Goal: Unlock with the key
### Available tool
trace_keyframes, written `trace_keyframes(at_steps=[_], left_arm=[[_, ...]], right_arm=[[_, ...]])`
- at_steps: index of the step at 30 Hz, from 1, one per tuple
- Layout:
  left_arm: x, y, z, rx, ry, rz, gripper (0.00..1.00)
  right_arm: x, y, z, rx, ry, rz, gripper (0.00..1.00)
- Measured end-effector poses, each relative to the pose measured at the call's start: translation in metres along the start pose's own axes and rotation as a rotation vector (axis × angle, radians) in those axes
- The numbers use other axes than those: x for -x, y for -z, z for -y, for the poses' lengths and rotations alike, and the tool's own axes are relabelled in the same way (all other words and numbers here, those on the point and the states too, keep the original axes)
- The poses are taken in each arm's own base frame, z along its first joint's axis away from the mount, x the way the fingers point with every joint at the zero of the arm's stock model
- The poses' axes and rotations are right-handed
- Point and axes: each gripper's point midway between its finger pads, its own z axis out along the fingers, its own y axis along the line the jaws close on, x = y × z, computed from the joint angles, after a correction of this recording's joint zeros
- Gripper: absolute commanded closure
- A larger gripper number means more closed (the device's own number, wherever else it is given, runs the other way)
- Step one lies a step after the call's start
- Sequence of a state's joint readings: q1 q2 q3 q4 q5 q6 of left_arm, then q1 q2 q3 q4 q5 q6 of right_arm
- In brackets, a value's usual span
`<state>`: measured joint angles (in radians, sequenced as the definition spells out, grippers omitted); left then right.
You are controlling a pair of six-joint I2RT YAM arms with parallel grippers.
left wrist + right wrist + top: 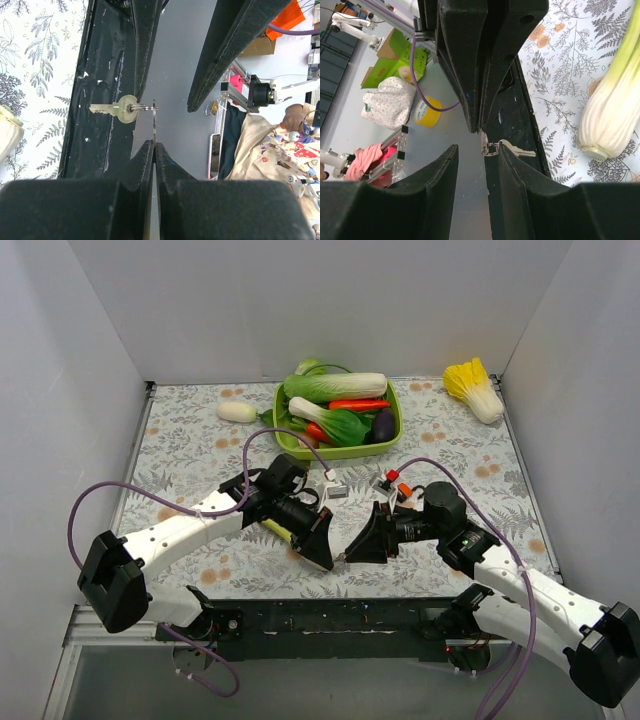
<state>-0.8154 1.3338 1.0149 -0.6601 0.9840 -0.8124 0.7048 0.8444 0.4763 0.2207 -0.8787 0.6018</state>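
Observation:
The key (120, 109) is a small silver key hanging on a ring from a thin metal piece seen edge-on. My left gripper (154, 145) is shut on that piece and holds the bunch over the table's black front rail. In the right wrist view the key (516, 149) hangs just past my open right gripper (479, 150), beside its right finger. In the top view the left gripper (325, 540) and right gripper (362, 538) meet tip to tip. The small greyish and red things behind them are camera and cable parts on the arms.
A green basket (392, 430) of toy vegetables stands at the back centre. A white radish (237, 411) lies to its left, a yellow cabbage (476, 388) at back right. A pale celery stalk (615, 100) lies near the front rail (330, 615).

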Motion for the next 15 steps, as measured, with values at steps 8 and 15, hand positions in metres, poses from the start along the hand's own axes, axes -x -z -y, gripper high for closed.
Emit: trace_keyframes(at_steps=[8,15], left_arm=[[0.0012,-0.0001,0.0032,-0.003,-0.011,-0.007,1.00],[0.0019,0.0001,0.0036,-0.004,-0.015,-0.007,1.00]], right_arm=[[-0.0030,-0.0031,0.0009,0.017,-0.003,-0.020,0.63],[-0.0050,-0.0051,-0.0001,0.026,-0.004,-0.030,0.71]])
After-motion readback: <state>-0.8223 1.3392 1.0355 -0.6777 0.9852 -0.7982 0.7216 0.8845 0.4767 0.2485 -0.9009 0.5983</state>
